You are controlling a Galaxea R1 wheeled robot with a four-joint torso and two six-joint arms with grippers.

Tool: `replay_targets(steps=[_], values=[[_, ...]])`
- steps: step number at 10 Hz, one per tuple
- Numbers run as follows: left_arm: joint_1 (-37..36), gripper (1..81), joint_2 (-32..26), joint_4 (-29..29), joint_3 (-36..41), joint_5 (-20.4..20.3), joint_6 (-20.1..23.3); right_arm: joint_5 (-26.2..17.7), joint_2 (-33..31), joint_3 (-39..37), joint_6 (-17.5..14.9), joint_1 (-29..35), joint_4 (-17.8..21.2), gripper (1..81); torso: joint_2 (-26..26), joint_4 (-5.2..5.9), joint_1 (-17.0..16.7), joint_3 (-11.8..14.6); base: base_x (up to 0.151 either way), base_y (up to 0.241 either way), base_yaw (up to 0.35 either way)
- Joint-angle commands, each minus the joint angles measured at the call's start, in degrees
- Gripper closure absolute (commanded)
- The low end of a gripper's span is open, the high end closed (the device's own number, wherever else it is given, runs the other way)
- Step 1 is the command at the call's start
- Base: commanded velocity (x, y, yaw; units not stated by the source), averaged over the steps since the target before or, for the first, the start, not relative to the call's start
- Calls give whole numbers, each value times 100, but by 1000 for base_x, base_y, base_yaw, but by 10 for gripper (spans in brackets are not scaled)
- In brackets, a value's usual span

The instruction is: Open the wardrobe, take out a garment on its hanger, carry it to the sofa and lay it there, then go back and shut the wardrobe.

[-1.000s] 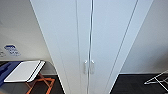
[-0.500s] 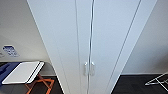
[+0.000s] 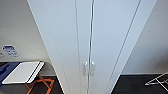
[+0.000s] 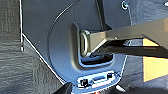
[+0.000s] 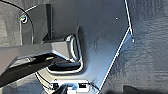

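Observation:
The wardrobe (image 3: 100,37) stands straight ahead in the head view, tall and white, with both doors shut. Its two small vertical handles (image 3: 89,68) sit side by side at the centre seam, low in the picture. The garment and its hanger are hidden behind the shut doors. My left gripper (image 4: 97,91) and my right gripper (image 5: 95,91) hang low over the robot's own dark plate and the dark floor, apart from the wardrobe.
A white-topped folding table on orange legs (image 3: 25,72) stands at the left of the wardrobe, against a white wall, with something blue (image 3: 6,71) beside it. A light wire rack (image 3: 157,81) stands on the dark floor at the right.
The whole head picture has shifted a little and the wardrobe looks slightly larger, so the camera has moved closer. The doors stay shut.

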Motion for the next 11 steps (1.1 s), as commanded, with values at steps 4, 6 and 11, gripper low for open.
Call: replay_targets(steps=[4,6,11], values=[[-278,10,-1379,53,1923,306,-14,-426,-1773,2376,41,685,20,10,0,0,0,0,0,0,0],[-471,10,-1913,62,2668,324,-40,-383,-2264,2841,50,922,37,10,2,0,0,0,0,0,0],[-1094,10,-3214,114,4619,377,12,-338,-3240,4352,-29,1651,-41,10,2,0,2,0,0,0,0]])
